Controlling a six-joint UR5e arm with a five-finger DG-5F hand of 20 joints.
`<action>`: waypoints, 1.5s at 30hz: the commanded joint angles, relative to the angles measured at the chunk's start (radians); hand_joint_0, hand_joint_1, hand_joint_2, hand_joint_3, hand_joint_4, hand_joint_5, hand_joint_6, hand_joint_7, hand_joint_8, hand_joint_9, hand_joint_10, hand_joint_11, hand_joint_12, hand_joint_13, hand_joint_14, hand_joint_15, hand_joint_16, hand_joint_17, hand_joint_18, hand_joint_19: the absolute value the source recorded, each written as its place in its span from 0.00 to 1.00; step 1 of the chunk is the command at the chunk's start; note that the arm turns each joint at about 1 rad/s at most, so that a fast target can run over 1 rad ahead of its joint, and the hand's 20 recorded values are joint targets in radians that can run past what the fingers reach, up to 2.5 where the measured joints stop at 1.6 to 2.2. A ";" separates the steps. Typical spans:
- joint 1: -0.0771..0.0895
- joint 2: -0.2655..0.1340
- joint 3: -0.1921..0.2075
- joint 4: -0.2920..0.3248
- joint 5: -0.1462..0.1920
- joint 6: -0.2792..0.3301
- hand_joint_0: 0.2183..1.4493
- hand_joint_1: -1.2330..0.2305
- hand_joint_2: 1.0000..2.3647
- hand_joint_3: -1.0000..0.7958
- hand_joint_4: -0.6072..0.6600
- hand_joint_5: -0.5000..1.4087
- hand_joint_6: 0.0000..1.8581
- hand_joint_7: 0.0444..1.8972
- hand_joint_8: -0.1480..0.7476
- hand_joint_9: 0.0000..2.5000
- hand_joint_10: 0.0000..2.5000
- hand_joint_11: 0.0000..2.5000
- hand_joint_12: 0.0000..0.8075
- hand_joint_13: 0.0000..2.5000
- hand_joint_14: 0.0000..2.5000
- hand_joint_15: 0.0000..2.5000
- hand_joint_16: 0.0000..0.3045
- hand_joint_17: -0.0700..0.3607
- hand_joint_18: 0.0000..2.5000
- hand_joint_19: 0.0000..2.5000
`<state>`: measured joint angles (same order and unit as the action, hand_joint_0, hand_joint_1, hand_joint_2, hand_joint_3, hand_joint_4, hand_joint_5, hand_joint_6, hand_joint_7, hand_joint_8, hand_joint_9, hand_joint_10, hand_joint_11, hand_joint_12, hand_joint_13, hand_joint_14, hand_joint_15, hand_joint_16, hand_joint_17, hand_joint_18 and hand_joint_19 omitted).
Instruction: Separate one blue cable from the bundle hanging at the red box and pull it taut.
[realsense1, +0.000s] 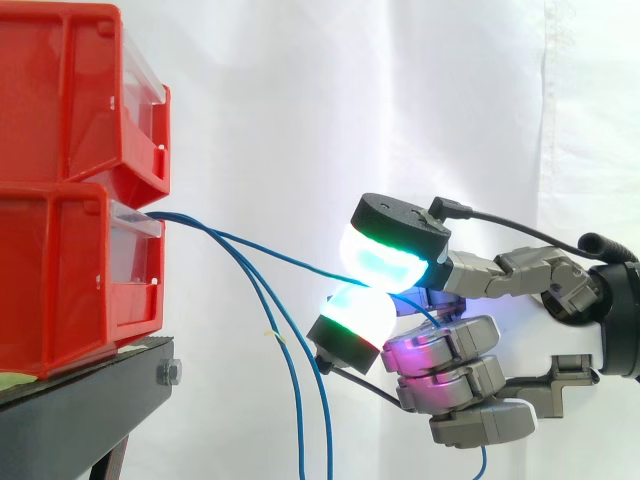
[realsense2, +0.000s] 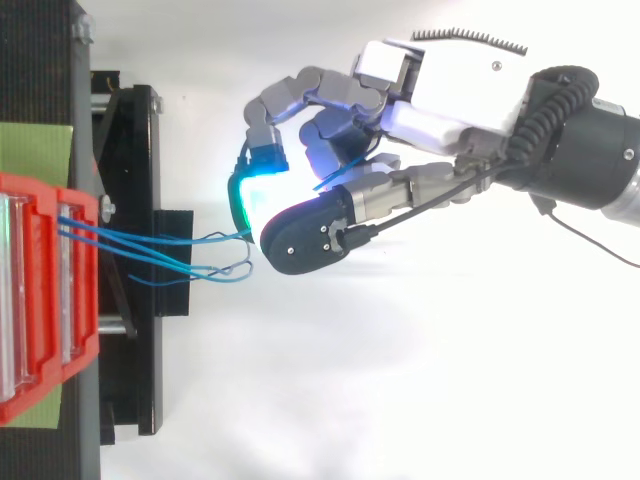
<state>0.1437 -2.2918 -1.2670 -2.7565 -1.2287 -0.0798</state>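
1. Two glowing pads (realsense1: 385, 262) of the hand (realsense1: 455, 365) close on each other in the side view, the upper cyan-green, the lower white. Clamp one blue cable (realsense1: 280, 256) between them. Below these, more fingers curled in, tinged magenta.
2. Extends from the right edge in the side view, pads toward the bins. Seen from above, enters from the upper right, with the pinching fingers meeting just beyond the outer ends of the cables.
3. Runs, as to the pinched cable, from the front of the lower red bin (realsense1: 60, 290) across open air to the pads in a shallow sag, not quite straight. Passes on behind the pads and hangs down below the hand.
4. Two more blue cables (realsense1: 297, 400) out of the same bin front: droop away beneath the pinched one and fall side by side to the bottom edge, clear of the hand. From above, small loose loops near the pads.
5. Stacked directly on the lower bin, a second red bin (realsense1: 60, 100), both at the left edge.
6. Beneath both, a black stand (realsense1: 80, 420), with a bolt (realsense1: 168, 373) at its corner and a green sheet (realsense2: 35, 150) lying on it.
7. Behind everything, a white curtain (realsense1: 300, 100).
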 joint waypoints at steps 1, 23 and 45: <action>0.000 0.000 0.000 0.000 0.000 0.000 0.47 0.35 0.00 0.30 0.54 0.16 0.52 0.73 0.45 0.28 0.88 0.51 0.35 0.30 1.00 0.69 0.07 0.27 0.55 0.77; -0.001 0.000 0.000 0.000 0.000 0.000 0.47 0.34 0.01 0.39 0.57 0.16 0.53 0.73 0.45 0.29 0.93 0.54 0.36 0.30 1.00 0.71 0.07 0.27 0.55 0.79; 0.000 0.000 0.000 0.000 0.000 0.000 0.47 0.34 0.01 0.40 0.57 0.16 0.53 0.74 0.46 0.30 0.94 0.55 0.37 0.30 1.00 0.71 0.07 0.27 0.55 0.79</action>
<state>0.1436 -2.2918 -1.2672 -2.7566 -1.2287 -0.0798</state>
